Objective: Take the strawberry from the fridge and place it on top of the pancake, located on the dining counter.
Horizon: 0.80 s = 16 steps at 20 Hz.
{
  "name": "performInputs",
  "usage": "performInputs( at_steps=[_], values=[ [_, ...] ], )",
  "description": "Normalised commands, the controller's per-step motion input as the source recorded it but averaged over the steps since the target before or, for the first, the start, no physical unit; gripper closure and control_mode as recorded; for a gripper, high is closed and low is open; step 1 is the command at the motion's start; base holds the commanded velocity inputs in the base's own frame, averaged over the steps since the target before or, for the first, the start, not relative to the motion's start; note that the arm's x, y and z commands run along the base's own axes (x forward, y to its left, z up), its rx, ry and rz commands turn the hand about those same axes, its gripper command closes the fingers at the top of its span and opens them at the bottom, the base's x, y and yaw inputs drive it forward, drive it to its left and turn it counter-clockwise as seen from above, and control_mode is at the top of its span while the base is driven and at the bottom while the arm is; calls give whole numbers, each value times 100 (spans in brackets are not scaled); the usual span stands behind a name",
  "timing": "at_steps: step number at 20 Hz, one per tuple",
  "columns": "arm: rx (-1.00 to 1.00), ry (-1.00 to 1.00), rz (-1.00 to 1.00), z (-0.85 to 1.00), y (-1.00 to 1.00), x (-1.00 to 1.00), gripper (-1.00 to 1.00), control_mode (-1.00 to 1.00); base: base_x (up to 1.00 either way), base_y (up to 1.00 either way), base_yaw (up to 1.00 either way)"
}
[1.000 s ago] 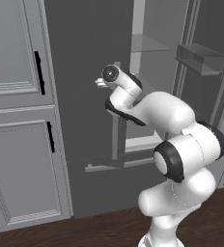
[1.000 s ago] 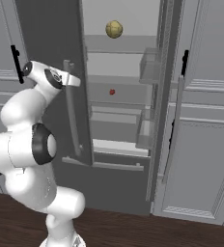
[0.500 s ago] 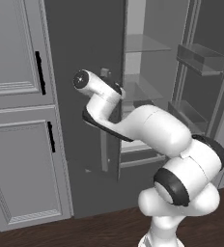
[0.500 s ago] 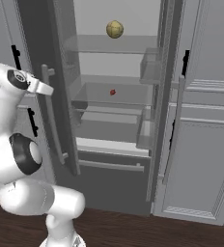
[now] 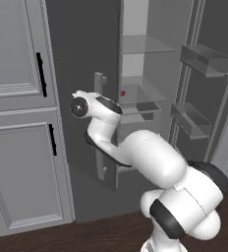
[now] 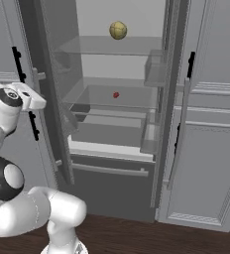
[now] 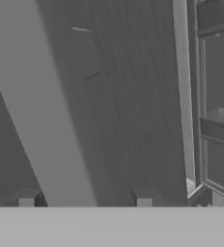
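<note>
Glass shelves cross the open fridge (image 6: 52,99), its tall door upright; the strawberry (image 6: 116,95), a tiny red blob, sits mid-frame. Claw (image 7: 85,202) tips stand apart astride the pale bar handle (image 7: 41,111).

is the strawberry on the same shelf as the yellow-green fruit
No, in the right base view the strawberry lies on a glass shelf one level below the yellow-green fruit.

Kitchen: open fridge (image 6: 112,129) w/ glass shelves at 12 o'clock, grey panelled cabinets (image 6: 211,149) at 3, dark wood floor (image 6: 151,238).
</note>
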Motion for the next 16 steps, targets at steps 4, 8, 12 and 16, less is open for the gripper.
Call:
performInputs(
  at_steps=[4, 8, 12, 16],
  values=[
    [-2, 18, -28, 1, 0, -59, -100, -100, 0, 0, 0],
    [0, 35, -21, 29, 5, -43, -100, -100, 0, 0, 0],
    [0, 38, -19, 55, 19, -55, -100, -100, 0, 0, 0],
    [0, 34, -17, 63, 26, -66, -100, -100, 0, 0, 0]
  ],
)
